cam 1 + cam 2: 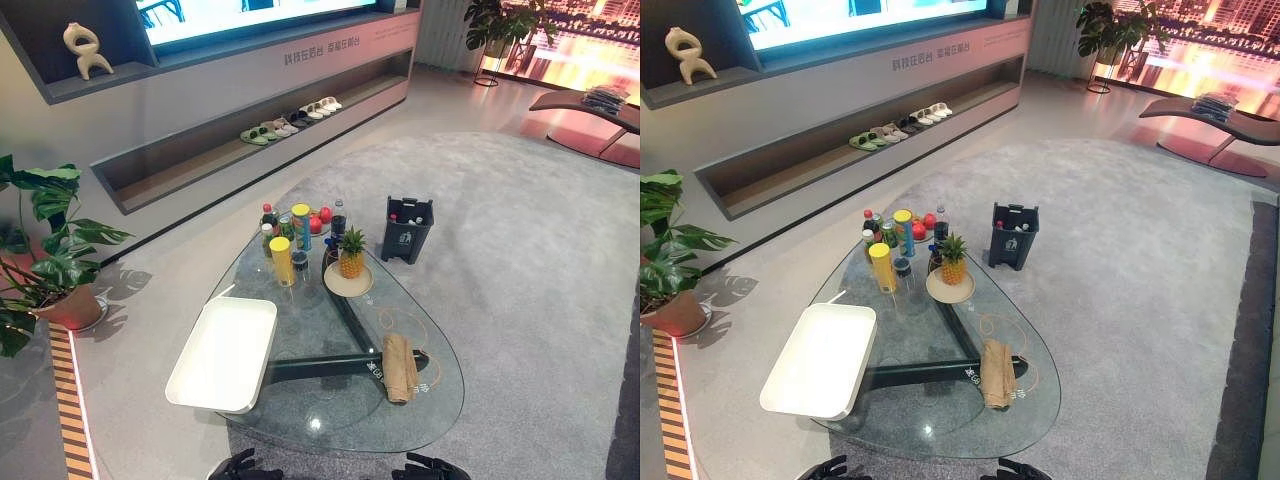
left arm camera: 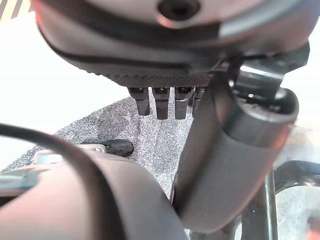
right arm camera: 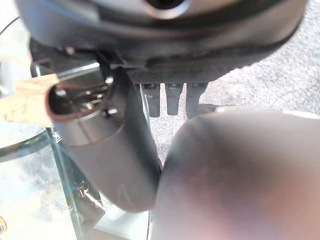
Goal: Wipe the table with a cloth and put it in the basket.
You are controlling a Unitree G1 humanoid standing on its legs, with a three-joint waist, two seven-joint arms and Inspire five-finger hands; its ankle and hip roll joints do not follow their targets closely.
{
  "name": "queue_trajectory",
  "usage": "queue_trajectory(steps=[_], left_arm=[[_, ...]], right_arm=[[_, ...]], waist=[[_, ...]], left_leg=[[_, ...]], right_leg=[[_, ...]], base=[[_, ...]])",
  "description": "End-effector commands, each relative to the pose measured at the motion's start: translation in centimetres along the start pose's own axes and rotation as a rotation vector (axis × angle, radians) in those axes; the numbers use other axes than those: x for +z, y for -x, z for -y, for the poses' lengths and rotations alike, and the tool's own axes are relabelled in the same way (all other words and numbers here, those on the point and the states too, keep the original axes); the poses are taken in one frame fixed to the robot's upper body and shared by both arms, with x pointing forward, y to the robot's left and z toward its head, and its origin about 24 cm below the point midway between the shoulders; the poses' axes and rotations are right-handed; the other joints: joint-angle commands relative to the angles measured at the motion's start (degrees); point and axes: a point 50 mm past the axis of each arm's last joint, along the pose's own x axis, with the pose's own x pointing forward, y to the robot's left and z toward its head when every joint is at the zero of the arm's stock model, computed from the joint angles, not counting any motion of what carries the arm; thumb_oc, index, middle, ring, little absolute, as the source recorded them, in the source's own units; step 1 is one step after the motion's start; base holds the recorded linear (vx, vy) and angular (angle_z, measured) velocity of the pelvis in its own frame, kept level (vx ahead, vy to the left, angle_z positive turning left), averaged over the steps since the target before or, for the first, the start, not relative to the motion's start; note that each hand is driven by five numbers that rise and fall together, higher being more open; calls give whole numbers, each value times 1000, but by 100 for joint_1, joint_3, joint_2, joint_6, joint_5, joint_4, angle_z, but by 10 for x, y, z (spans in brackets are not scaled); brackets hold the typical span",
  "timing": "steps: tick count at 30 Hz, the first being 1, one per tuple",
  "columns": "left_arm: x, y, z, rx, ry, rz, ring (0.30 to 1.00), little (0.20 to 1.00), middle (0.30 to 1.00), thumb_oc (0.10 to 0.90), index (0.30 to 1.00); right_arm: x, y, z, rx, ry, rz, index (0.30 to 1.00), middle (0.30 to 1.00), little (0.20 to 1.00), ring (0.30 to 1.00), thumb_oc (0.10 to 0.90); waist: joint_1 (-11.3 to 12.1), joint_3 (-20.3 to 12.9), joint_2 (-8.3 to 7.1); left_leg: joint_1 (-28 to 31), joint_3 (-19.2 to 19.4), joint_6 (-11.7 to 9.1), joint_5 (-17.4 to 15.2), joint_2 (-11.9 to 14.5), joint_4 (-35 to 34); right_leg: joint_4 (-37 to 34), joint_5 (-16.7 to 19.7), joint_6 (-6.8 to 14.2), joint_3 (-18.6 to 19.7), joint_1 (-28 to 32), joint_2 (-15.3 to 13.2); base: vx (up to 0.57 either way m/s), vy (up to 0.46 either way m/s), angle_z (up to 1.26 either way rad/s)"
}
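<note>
A tan cloth point(image 1: 400, 367), folded into a long strip, lies on the right side of the glass table point(image 1: 320, 425), close to the near edge. On the table's left side sits a white rectangular basket point(image 1: 225, 350), shallow and with nothing in it. Both hands hang low in front of the table's near edge and hold nothing. My left hand point(image 1: 238, 466) is below the basket's corner, and my right hand point(image 1: 432, 467) is just short of the cloth. In the wrist views the fingers point(image 2: 162, 102) of the left hand and those of the right hand point(image 3: 172, 99) are relaxed. The cloth point(image 3: 25, 102) also appears past the right thumb.
At the table's far end stand a pineapple point(image 1: 350, 253) on a plate, a yellow can point(image 1: 282, 260) and several bottles point(image 1: 300, 225). A dark bin point(image 1: 407, 229) stands on the carpet beyond. A potted plant point(image 1: 45, 260) grows at the left.
</note>
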Motion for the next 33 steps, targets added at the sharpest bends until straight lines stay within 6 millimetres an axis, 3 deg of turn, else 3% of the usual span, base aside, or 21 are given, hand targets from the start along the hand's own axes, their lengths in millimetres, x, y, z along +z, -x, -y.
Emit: queue_trajectory(steps=[1, 9, 21, 26, 29, 30, 33], left_arm=[[26, -6, 18, -20, -28, 64, 900, 900, 900, 800, 900], [32, -6, 12, 23, -46, 104, 900, 900, 900, 800, 900], [70, -6, 5, 76, -60, 253, 900, 900, 900, 800, 900], [85, -5, 4, 79, -57, 309, 900, 900, 900, 800, 900], [95, -6, 12, 83, -51, 323, 900, 900, 900, 800, 900], [103, -5, 13, 91, -50, 337, 900, 900, 900, 800, 900], [111, -5, 14, 97, -35, 364, 900, 900, 900, 800, 900]], right_arm=[[16, -1, 5, -51, 55, 65, 900, 900, 900, 900, 800], [45, 3, 14, -106, 23, 238, 900, 900, 900, 900, 800], [147, 32, 9, -252, 9, 777, 900, 900, 900, 900, 800], [165, 42, 15, -333, -48, 853, 900, 900, 900, 900, 800], [192, 54, -6, -378, -63, 944, 900, 900, 900, 900, 800], [211, 64, -21, -392, -71, 1000, 900, 900, 900, 900, 800], [236, 83, -38, -438, -80, 1098, 900, 900, 900, 900, 800]], waist=[[33, 138, -79], [66, 343, -127], [9, 1232, -135], [8, 1481, -175], [11, 1627, -166], [11, 1721, -194], [0, 1850, -210]], left_leg=[[-137, -254, 70, -344, -88, 168], [-505, -186, 99, -446, -121, 588], [-1344, -294, 232, -220, -215, 544], [-1659, -283, 255, -283, -243, 858], [-1797, -295, 301, -306, -287, 981], [-1915, -265, 310, -323, -290, 1068], [-2091, -231, 296, -308, -283, 1138]], right_leg=[[196, -46, 241, -171, -87, -238], [329, -8, 253, -189, -356, -317], [702, 81, 259, -88, -1374, -219], [837, 126, 255, -79, -1609, -212], [929, 135, 244, -78, -1738, -230], [983, 142, 228, -71, -1839, -239], [1040, 166, 197, -66, -2009, -238]], base=[[37, -9, 0], [11, -5, 0], [-99, 0, -1], [-25, 12, 0], [4, 25, 1], [-40, 0, -2], [-50, 20, -2]])
